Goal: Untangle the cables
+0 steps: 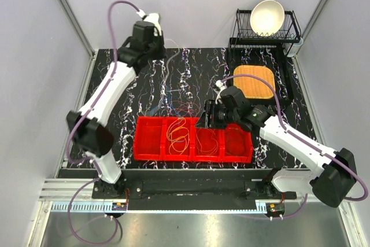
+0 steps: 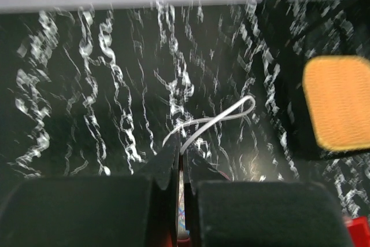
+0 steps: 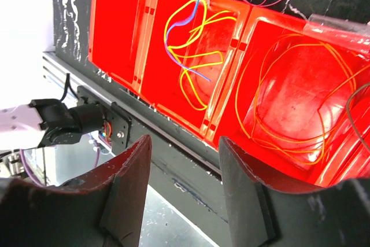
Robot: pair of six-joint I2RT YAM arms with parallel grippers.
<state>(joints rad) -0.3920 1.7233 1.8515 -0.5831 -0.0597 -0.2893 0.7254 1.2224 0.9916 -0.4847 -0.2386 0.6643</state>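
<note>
Black, white-veined marble tabletop (image 1: 196,67) fills a grey-walled bay. The left gripper (image 2: 178,155) sits at its 11 o'clock corner, close to the far edge and back wall, with marble and cables from 3 to 6 o'clock. Its fingers are clenched on a thin white cable (image 2: 215,120); a small loop pokes out just past the tips, and the rest trails toward 6 o'clock. The right gripper (image 3: 185,143) hovers near centre over the far rim of a red plastic four-compartment tray (image 1: 149,142), fingers released and apart, nothing between them. Beneath it an orange cable (image 3: 289,99) coils in the third compartment from the left. At its 8 o'clock a yellow cable (image 3: 193,47), crossed by a blue wire (image 3: 199,4), lies in the second. On the marble at its 9 o'clock, beyond the tray's far rim, sprawl maroon and red wires (image 1: 180,108). The tray's near rim lies close to the table's near edge. At 1 o'clock a black wire dish rack (image 1: 292,27) holds a white bowl (image 1: 267,17), with an orange woven mat (image 1: 254,81) nearby.
</note>
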